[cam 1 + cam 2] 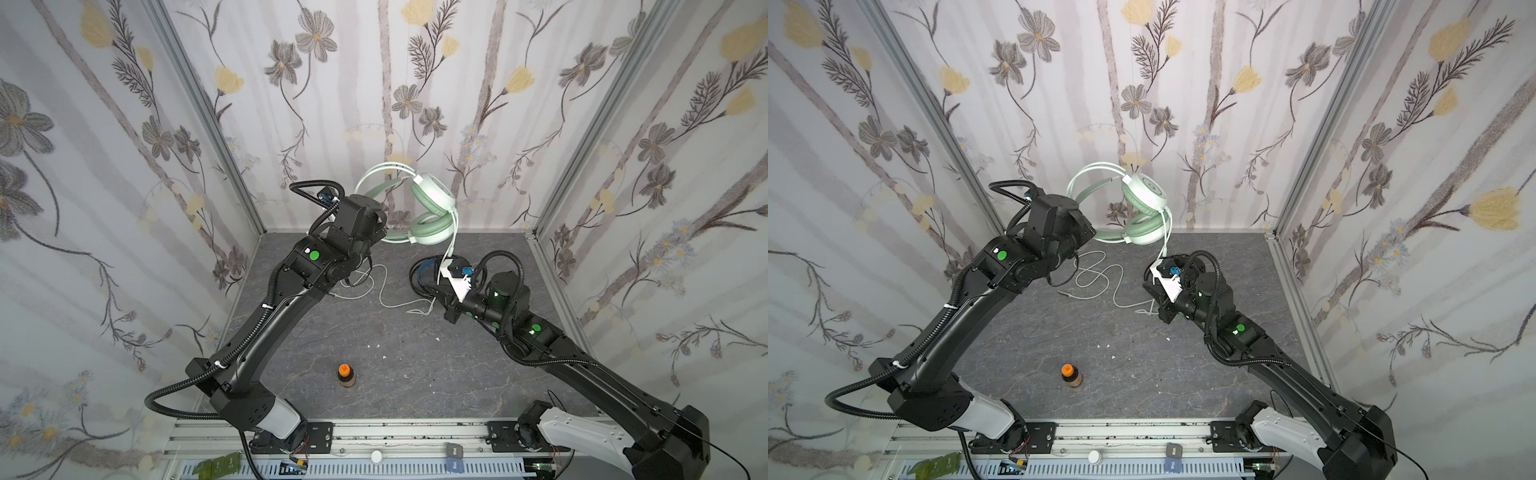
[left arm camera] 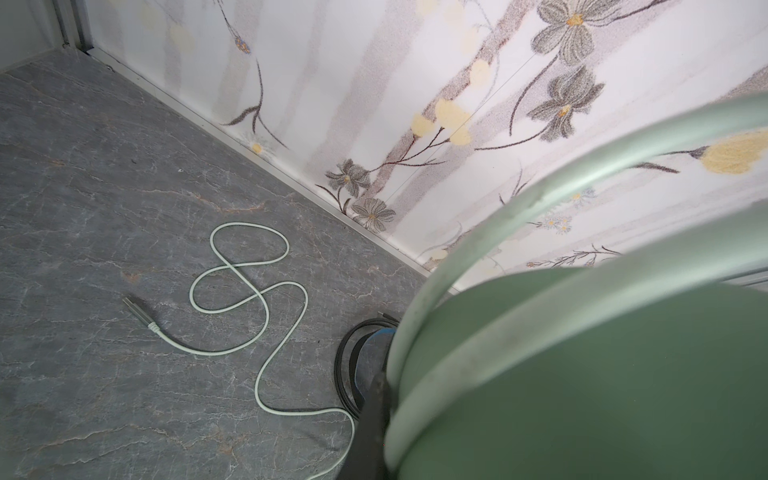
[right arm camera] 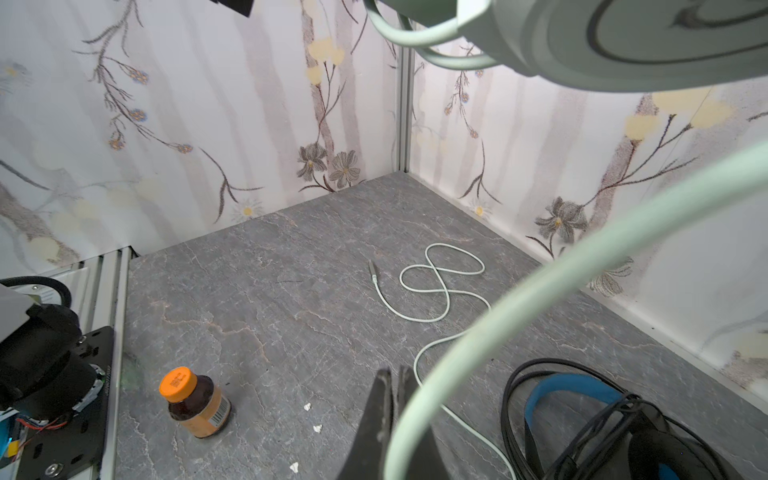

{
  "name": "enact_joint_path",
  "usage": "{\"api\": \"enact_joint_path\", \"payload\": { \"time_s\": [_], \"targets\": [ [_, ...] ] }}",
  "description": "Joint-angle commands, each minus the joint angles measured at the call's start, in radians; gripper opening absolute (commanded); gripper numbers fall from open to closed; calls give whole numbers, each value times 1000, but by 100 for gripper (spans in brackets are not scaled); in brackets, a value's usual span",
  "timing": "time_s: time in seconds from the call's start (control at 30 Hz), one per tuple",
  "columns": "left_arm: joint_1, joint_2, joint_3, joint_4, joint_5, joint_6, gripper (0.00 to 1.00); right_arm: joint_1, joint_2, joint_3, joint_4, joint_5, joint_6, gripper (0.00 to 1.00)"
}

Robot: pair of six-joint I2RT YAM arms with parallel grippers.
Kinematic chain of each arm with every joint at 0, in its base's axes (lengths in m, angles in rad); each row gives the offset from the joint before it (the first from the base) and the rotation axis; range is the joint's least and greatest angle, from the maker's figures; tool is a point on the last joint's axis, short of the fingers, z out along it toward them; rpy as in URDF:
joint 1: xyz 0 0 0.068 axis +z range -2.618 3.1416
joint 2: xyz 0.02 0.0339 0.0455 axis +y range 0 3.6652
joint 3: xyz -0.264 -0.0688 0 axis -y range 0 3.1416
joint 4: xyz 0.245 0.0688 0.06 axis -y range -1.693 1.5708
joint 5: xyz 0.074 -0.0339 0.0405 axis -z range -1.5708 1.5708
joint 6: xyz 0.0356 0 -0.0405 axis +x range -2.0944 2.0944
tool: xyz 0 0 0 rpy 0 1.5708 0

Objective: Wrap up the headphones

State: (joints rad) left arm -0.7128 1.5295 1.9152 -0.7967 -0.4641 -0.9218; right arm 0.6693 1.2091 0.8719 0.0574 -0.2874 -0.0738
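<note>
I'm viewing a grey stone-look table (image 1: 415, 374) boxed in by floral walls (image 1: 374, 83), w/ both arms reaching toward the back. The L gripper (image 2: 382, 399) is holding the green headset (image 1: 432, 195) up in the air near the back wall, jaws clamped on its headband. In the left wrist view only one dark finger is showing against the pale bands. The headset is hanging sideways in both top views, ear cups one above the other. Its cable (image 2: 249, 224) is dropping from the lower cup straight down to the R gripper (image 3: 395, 370), which is held up over mid-table on the right. Its jaws are pressed together w/ the cable running in at the finger bases, though blur is hiding the exact pinch. Past that gripper the cable is lying slack on the table in a loose figure-eight, ending in a plug (image 2: 139, 311). The black headset (image 3: 582, 415), blue inside the band, is lying flat on the table just beside and partly under the R gripper, its black cord looping around it. A small amber bottle (image 1: 345, 376) w/ orange cap is standing upright near the front, well apart from both headsets.
</note>
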Motion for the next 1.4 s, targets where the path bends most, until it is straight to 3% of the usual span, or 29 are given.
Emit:
{"api": "enact_joint_path", "payload": {
  "time_s": [0.0, 0.13, 0.33, 0.43, 0.63, 0.83, 0.97, 1.07, 1.27, 1.37],
  "targets": [
    [-3, 7, 3, 68, -57, -37, 0, 4, -3, 30, -66, 24, -15, 0],
    [-9, 5, -31, 65, -93, -6, 0, 4, -1, 88, -116, 22, -13, 0],
    [-41, 16, -74, 15, -241, 127, 0, 4, 50, 233, -255, -8, 0, 0],
    [-55, 24, -106, 8, -308, 237, 0, 5, 105, 328, -366, -22, 0, 0],
    [-53, 26, -147, -61, -340, 449, 0, 3, 175, 470, -552, -36, -34, 1],
    [-45, -43, -240, -38, -292, 636, 0, 3, 201, 539, -727, 68, -145, 9],
    [-42, -61, -256, -29, -270, 732, 0, 9, 163, 507, -721, 138, -174, 12],
    [-42, -53, -248, -17, -178, 817, 0, 25, 156, 495, -713, 233, -199, 12],
    [-40, -28, -221, -73, -7, 842, 0, 30, 115, 496, -627, 425, -213, 9],
    [-38, -32, -231, -81, 41, 819, 0, 30, 67, 483, -537, 453, -231, 10]
  ]
}}
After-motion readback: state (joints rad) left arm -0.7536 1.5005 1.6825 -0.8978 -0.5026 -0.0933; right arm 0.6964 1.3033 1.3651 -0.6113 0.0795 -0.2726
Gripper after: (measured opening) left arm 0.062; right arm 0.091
